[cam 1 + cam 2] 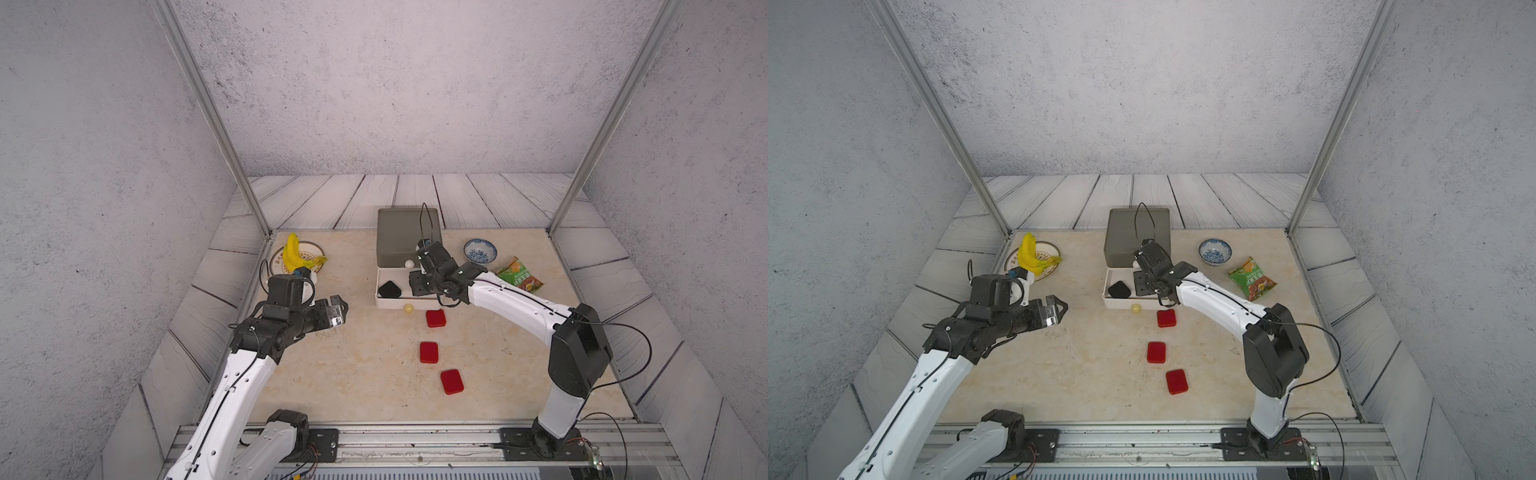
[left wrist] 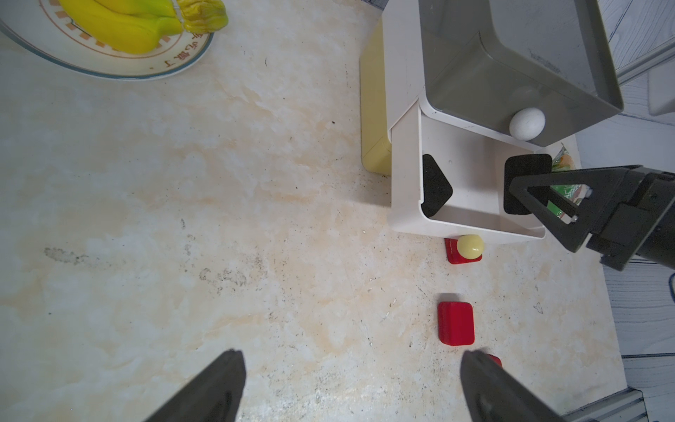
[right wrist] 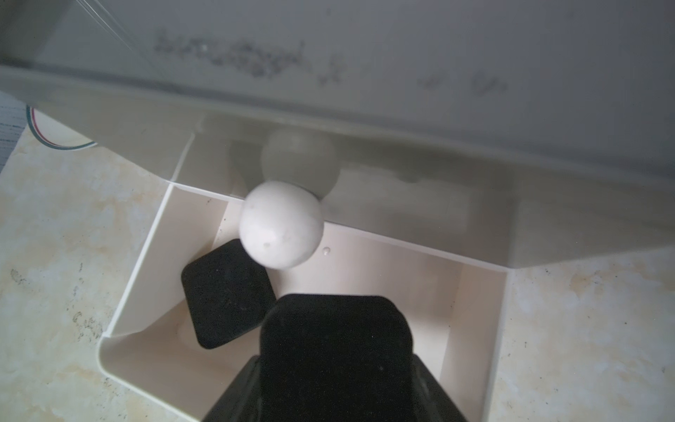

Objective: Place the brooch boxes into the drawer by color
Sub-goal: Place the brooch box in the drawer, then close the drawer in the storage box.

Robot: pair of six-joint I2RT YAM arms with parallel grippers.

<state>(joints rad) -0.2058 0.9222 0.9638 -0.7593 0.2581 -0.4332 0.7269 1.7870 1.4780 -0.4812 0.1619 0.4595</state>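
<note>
Three tiers made up the drawer [image 1: 407, 237] at the far middle of the table [image 1: 332, 374]: grey on top, white between, yellow at the bottom, and the white tier [image 1: 379, 296] stood pulled out toward me. Over its right half hung my right gripper [image 3: 334, 365], fingers set partway apart and pinching a black brooch box [image 3: 334, 329] by two opposite edges. Whether that box touched the tier's floor I could not tell. My left gripper [image 2: 352, 356] hovered over bare table well to the left of the drawer, fingers spread wide, holding nothing and touching nothing. A second black box [image 1: 389, 289] lay cornerwise in the left part of the open tier, apart from the one I held. On the table lay one red box [image 1: 435, 318] just in front of the tier, another red box [image 1: 429, 352] nearer me, and a third red box [image 1: 452, 381] nearest me, all closer to my right fingers than my left. Smallest were the white knob [image 3: 281, 224], just beyond the held box, and the pale-yellow knob [image 1: 408, 308] on the open tier's front.
</note>
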